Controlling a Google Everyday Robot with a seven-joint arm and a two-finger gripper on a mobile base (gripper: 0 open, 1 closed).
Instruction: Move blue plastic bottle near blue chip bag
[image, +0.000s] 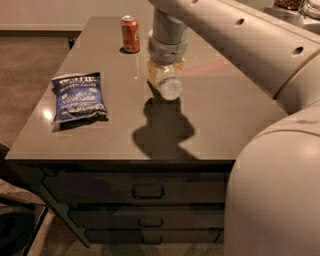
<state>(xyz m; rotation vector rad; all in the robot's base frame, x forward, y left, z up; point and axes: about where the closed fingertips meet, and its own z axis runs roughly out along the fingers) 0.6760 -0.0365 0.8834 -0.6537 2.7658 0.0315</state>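
Note:
The blue plastic bottle (169, 85) is a small clear-whitish bottle held in my gripper (165, 76), lifted above the grey table (220, 115) with its round end toward the camera. The gripper hangs from the arm at the table's middle and is shut on the bottle. Their shadow falls on the tabletop below. The blue chip bag (78, 96), dark blue with white "VINEGAR" lettering, lies flat at the table's left side, well left of the bottle.
An orange soda can (130, 33) stands upright at the back of the table, left of the arm. The robot's large pale arm and body (280, 165) fill the right side. Drawers (145, 191) front the table below its near edge.

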